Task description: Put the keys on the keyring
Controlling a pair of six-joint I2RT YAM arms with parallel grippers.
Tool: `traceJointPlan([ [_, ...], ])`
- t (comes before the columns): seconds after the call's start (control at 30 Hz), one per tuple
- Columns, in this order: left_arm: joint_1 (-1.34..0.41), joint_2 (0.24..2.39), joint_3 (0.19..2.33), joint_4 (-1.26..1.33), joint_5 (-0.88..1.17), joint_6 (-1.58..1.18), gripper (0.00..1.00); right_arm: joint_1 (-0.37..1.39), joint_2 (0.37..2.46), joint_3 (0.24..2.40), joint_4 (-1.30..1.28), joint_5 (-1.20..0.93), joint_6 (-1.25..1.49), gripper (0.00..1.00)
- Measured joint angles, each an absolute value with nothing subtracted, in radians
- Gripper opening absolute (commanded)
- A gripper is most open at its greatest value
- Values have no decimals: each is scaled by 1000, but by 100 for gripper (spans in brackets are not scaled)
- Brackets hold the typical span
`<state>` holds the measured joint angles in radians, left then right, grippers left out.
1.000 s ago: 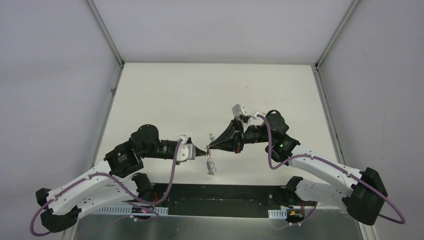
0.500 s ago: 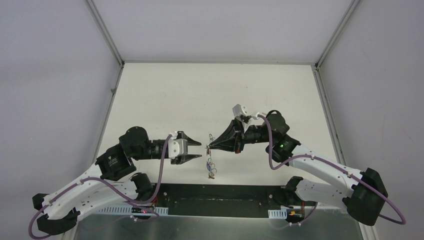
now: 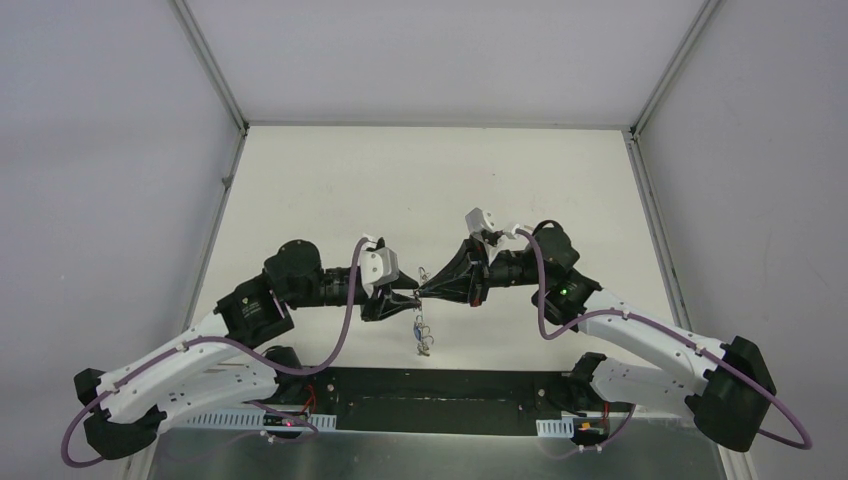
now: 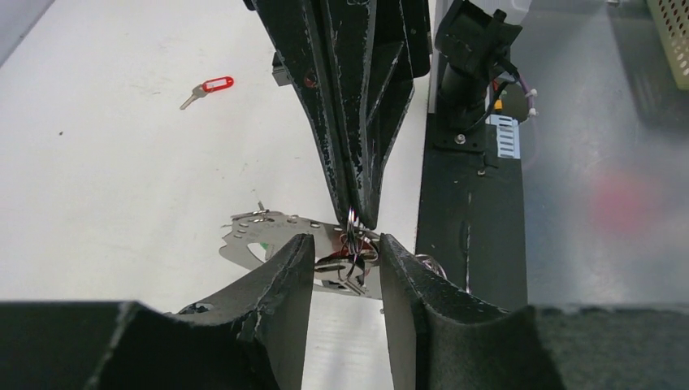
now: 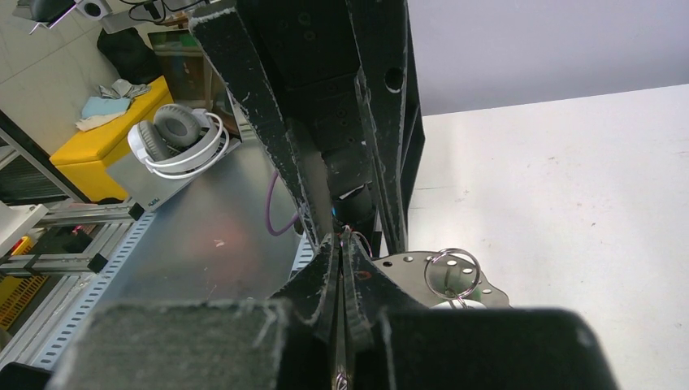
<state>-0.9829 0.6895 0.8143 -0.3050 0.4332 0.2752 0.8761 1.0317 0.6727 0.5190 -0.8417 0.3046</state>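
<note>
Holding the keyring [image 4: 352, 233] pinched tight in my right gripper [image 4: 362, 214], I'd close the slightly open, empty left gripper [image 4: 344, 253] squarely around the wire above the hanging keys [image 3: 424, 336], avoiding any tug

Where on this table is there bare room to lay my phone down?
Bare: the far table, either side of the red key. Crowded: the middle, where left pincer and right pincer meet at the keyring, keys dangling below.
</note>
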Motion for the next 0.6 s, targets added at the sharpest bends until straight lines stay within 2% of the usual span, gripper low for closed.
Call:
traceJointPlan([
  [0.17, -983, 712, 817, -289, 456, 244, 14, 876, 1026, 669, 519, -839, 304, 0],
  [0.37, -983, 710, 817, -287, 463, 242, 0, 876, 1023, 658, 520, -834, 304, 0],
  [0.6, -983, 694, 817, -287, 466, 239, 0, 880, 1021, 657, 535, -833, 300, 0],
])
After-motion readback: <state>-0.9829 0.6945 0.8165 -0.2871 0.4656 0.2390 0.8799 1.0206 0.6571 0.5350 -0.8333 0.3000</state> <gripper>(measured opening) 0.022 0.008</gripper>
